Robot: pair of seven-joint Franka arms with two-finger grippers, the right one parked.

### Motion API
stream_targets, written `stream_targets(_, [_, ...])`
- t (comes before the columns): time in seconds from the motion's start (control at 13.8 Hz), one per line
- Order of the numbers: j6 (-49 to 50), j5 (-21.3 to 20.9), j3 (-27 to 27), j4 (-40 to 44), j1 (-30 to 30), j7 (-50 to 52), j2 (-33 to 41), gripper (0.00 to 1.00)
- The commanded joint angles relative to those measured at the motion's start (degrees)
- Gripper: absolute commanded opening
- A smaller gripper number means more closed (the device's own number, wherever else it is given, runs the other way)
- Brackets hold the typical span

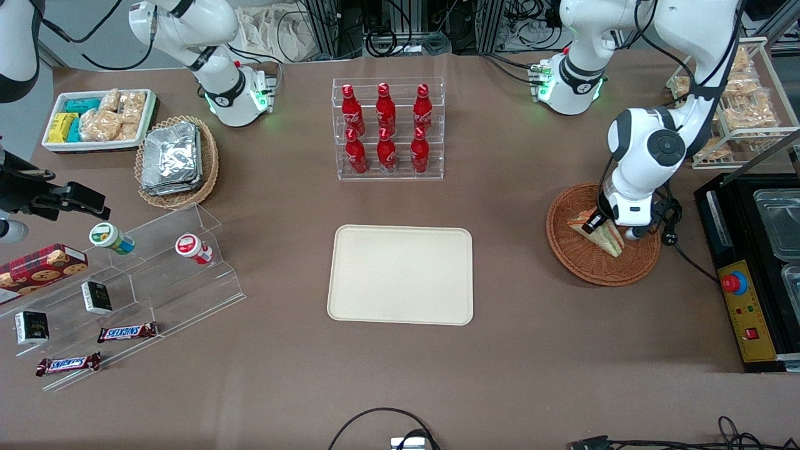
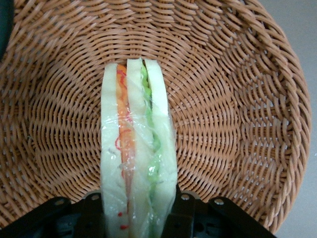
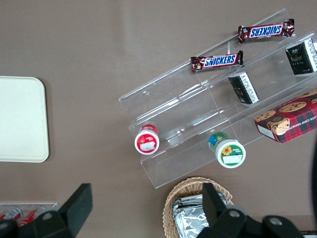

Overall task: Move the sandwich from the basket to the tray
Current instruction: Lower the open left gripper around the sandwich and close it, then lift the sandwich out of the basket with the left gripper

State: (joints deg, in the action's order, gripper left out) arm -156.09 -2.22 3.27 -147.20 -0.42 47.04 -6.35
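Nearest the front camera lies a bare stretch of brown table [image 1: 562, 387], with the cream tray [image 1: 400, 275] just above it, holding nothing. One sandwich [image 2: 138, 148], film-wrapped, stands on edge in the reddish-brown basket [image 2: 237, 99], toward the working arm's end of the table and well apart from the tray. The left gripper [image 2: 138, 218] is lowered into the basket, its two dark fingers [image 2: 93, 210] pressed against the bread faces on either side of the wedge, closed on it.

Risks, as a judgement: the wrap looks slick and the bread soft, so the wedge could slide out of the pinch on lifting or be crushed by a hard squeeze; a low carry could also catch the basket rim and drag the basket along.

Counts: one sandwich, two baskets, one tray, six red bottles [image 1: 386, 128] in a clear rack, two chocolate bars [image 1: 127, 332].
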Motion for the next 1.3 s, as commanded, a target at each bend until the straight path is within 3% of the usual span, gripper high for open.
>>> stream_targets(0.0, [-0.2,-3.3,0.1,-0.6,0.2,-0.3,1.9,0.33])
stream_targets(0.29, [8.7,-9.0,0.5,0.4,-0.6,-6.7,8.4,0.27])
stream_targets(0.72, [18.6,-8.8,3.8,6.3,-0.7,-26.4,12.9,0.25])
stream_targets(0.94, [18.3,-8.0,8.3,9.2,-1.1,-30.1,12.2,0.25])
stream_targets(1.08, [18.3,-7.8,9.2,11.9,-4.0,-31.0,10.7,0.26])
stream_targets(1.23, [18.3,-5.1,9.1,14.7,-7.6,-31.2,8.9,0.26])
